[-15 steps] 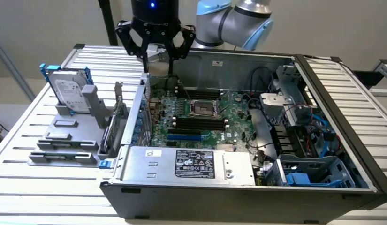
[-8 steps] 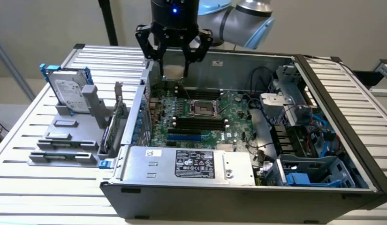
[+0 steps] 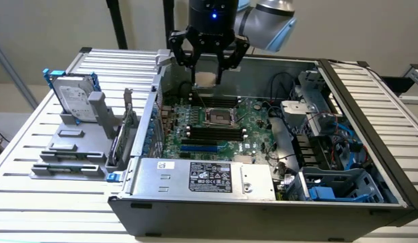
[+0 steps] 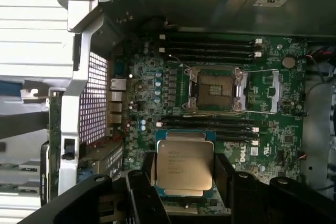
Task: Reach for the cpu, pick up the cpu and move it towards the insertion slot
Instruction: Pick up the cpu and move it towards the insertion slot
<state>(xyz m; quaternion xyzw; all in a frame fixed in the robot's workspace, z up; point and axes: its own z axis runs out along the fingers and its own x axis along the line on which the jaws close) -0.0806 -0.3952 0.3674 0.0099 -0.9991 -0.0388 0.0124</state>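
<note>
Steel walls of an open computer case (image 3: 263,202) enclosed a green circuit board (image 3: 253,124), a grey power supply box with a label (image 3: 209,178), bundles of cable and a blue plastic drive cage (image 3: 334,190). On the board lay the insertion slot (image 3: 220,116), a square socket with a silvery metal frame and a dark centre (image 4: 215,90). Two banks of long black memory slots (image 4: 210,124) flanked that socket in the wrist view, four slots visible in the bank on its far side. One cpu (image 3: 206,79), a small flat square with a dull silver top, hung above the board, just to the left of the insertion slot and clear of it. The black claw (image 3: 207,76) was clenched on the cpu (image 4: 185,166), its dark fingers (image 4: 142,192) pressing the chip's opposite edges. Outside the case, toward the exterior view's left, a grey rack (image 3: 70,159) on the slatted metal table (image 3: 33,202) held one upright silver hard drive with blue rails (image 3: 75,101).
</note>
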